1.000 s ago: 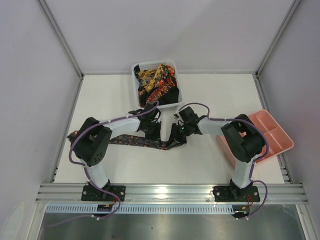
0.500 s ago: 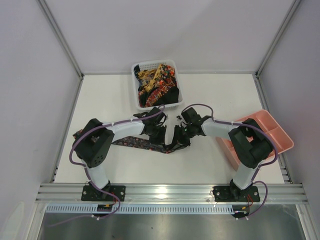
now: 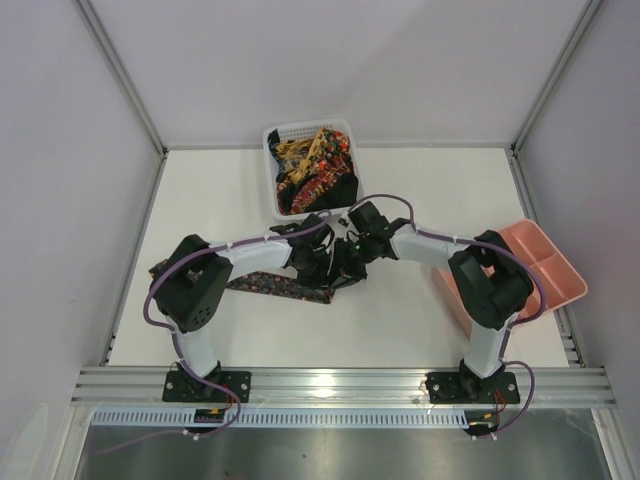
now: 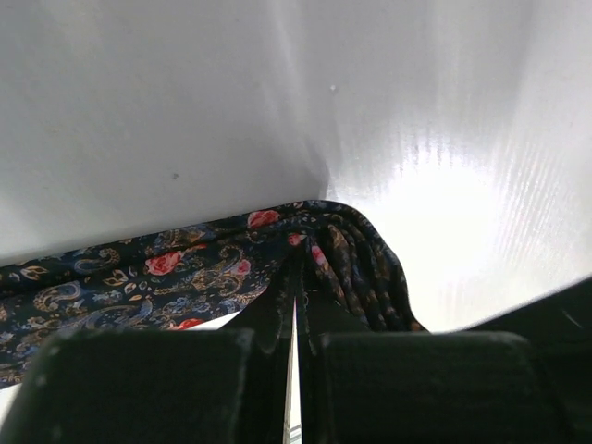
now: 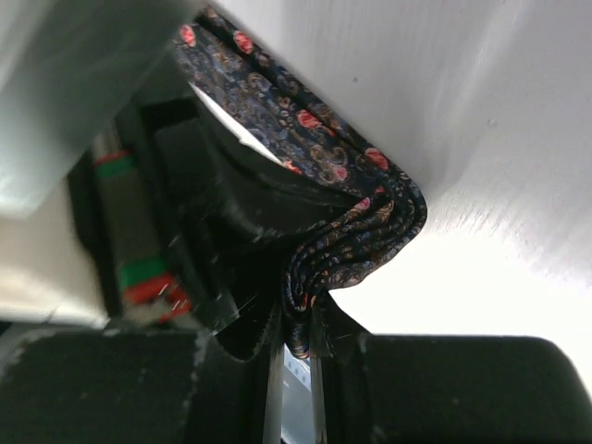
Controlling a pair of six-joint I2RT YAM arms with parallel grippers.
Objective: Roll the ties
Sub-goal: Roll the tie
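Right wrist — tie edge inside claw

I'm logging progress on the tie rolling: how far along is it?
Done: nothing finished shows; no rolled tie is visible in the pink tray. In hand: the left gripper and right gripper both pinch one end of a patterned tie, folded into layers, its tail flat on the table. Remaining: finishing this roll, plus the ties heaped in the white basket.
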